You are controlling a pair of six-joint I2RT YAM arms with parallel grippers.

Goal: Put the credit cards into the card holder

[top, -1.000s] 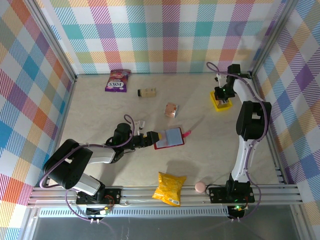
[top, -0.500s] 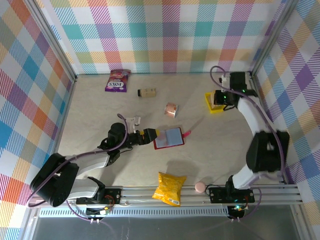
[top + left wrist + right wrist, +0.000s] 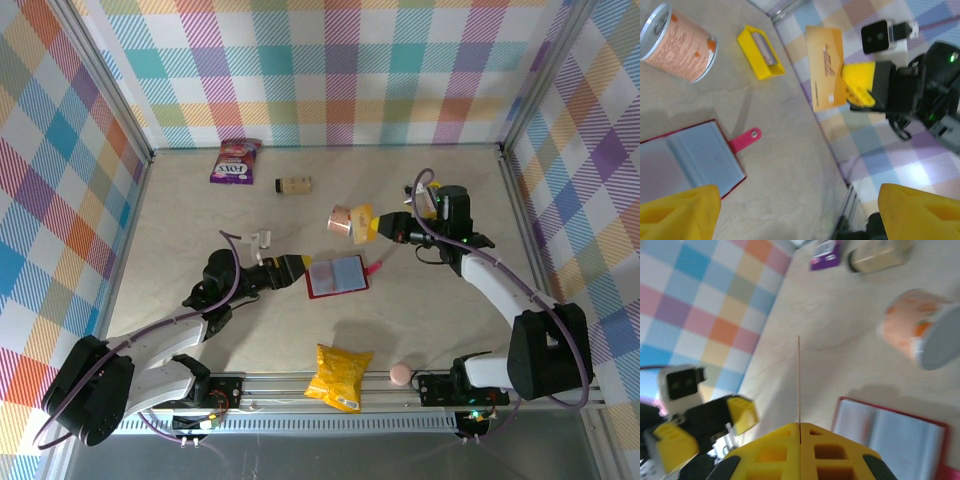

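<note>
Right gripper (image 3: 370,225): I see it clamped on a thin yellow-orange plastic credit card (image 3: 824,67), lifted off the beige table (image 3: 200,220) (edge-on in its own camera)
Left gripper (image 3: 296,269): fingers spread, holding nothing; just left of the holder
Holder: the red folding wallet-like card holder (image 3: 337,276) lies open and flat on the table

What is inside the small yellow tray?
The yellow tray holds a grey flat piece, probably a credit card. Its walls cover the lower part, so anything beneath is unseen.
</note>
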